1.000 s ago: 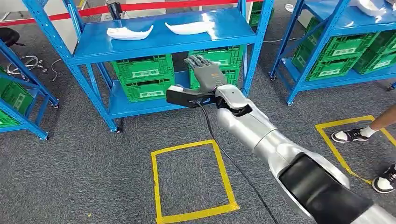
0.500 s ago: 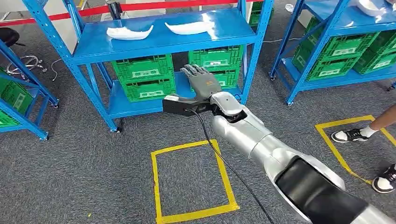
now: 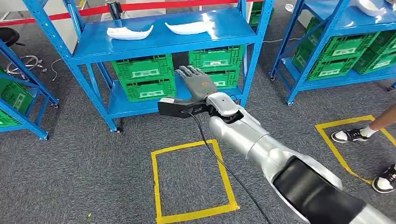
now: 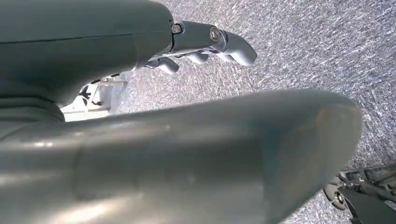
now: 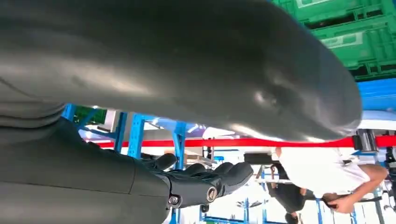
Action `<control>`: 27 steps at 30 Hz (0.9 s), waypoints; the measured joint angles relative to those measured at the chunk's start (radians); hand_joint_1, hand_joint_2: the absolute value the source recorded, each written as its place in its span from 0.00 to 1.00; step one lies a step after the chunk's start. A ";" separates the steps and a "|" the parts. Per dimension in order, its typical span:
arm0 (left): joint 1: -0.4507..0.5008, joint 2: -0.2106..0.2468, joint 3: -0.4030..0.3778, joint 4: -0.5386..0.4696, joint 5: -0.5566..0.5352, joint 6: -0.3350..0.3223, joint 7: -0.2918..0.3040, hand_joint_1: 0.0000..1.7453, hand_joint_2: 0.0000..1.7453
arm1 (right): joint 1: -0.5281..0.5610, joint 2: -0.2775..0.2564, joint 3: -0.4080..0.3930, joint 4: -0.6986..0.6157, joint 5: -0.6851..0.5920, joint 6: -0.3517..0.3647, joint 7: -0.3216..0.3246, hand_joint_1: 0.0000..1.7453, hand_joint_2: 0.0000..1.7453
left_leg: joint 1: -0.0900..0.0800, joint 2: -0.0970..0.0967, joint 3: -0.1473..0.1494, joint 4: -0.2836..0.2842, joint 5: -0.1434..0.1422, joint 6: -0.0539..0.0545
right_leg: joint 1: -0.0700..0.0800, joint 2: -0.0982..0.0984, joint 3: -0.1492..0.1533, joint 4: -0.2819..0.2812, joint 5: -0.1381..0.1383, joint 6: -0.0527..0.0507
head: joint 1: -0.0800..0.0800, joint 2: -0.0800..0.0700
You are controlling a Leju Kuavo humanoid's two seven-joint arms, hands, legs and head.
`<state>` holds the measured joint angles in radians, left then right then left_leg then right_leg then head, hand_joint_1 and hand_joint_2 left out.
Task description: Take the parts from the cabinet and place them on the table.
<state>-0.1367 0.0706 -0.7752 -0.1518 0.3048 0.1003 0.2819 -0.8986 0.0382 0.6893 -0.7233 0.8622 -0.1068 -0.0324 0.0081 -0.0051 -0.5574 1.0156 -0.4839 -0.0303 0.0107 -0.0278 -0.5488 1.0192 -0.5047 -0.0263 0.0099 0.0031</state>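
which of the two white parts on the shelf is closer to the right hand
The right-hand white part; it lies almost straight above the right hand, while the other part sits further left.

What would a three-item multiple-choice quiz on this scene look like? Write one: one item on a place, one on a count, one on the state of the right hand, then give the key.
1. Where do the white parts lie?
A. on the top shelf of the blue rack
B. on the carpet
C. inside a green crate

2. How many white parts lie on that shelf?
A. one
B. two
C. four

3. What is the right hand doing?
A. gripping a white part
B. pressing on a crate lid
C. holding nothing, fingers spread

Key: 1 A, both lie on the upper blue board; 2 B, the second part sits beside the first; 3 C, the head view shows the hand raised before the green crates, nothing in it.
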 joint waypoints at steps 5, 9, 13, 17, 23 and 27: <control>0.001 0.000 0.000 0.001 0.001 0.001 0.000 0.00 0.00 | -0.011 0.002 0.008 0.006 0.000 0.007 0.000 0.00 0.00 | 0.000 0.000 0.000 0.000 0.000 0.000 | 0.000 0.000 0.000 0.000 0.000 0.000 | 0.000 0.000; 0.001 0.000 0.000 0.002 0.001 0.001 0.000 0.00 0.00 | -0.012 0.002 0.011 0.008 0.000 0.007 0.000 0.00 0.00 | 0.000 0.000 0.000 0.000 0.000 0.000 | 0.000 0.000 0.000 0.000 0.000 0.000 | 0.000 0.000; 0.001 0.000 0.000 0.002 0.002 0.001 0.000 0.00 0.00 | -0.012 0.002 0.013 0.008 0.000 0.007 0.000 0.00 0.00 | 0.000 0.000 0.000 0.000 0.000 0.000 | 0.000 0.000 0.000 0.000 0.000 0.000 | 0.000 0.000; 0.001 0.000 -0.001 0.002 0.002 0.001 -0.001 0.00 0.00 | -0.014 0.002 0.016 0.009 -0.007 0.005 0.000 0.00 0.00 | 0.000 0.000 0.000 0.000 0.000 0.000 | 0.000 0.000 0.000 0.000 0.000 0.000 | 0.000 0.000; 0.001 0.000 -0.003 0.002 0.000 0.001 -0.001 0.00 0.00 | -0.015 0.002 0.019 0.014 -0.013 0.001 0.000 0.00 0.00 | 0.000 0.000 0.000 0.000 0.000 0.000 | 0.000 0.000 0.000 0.000 0.000 0.000 | 0.000 0.000; 0.001 0.000 -0.010 0.002 0.000 0.000 -0.001 0.00 0.00 | -0.016 0.002 0.023 0.015 -0.015 -0.004 0.001 0.00 0.00 | 0.000 0.000 0.000 0.000 0.000 0.000 | 0.000 0.000 0.000 0.000 0.000 0.000 | 0.000 0.000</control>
<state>-0.1358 0.0706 -0.7851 -0.1495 0.3048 0.1007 0.2808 -0.9146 0.0404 0.7122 -0.7084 0.8469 -0.1110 -0.0317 0.0081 -0.0050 -0.5575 1.0156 -0.4839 -0.0303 0.0107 -0.0278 -0.5492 1.0192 -0.5047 -0.0263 0.0099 0.0031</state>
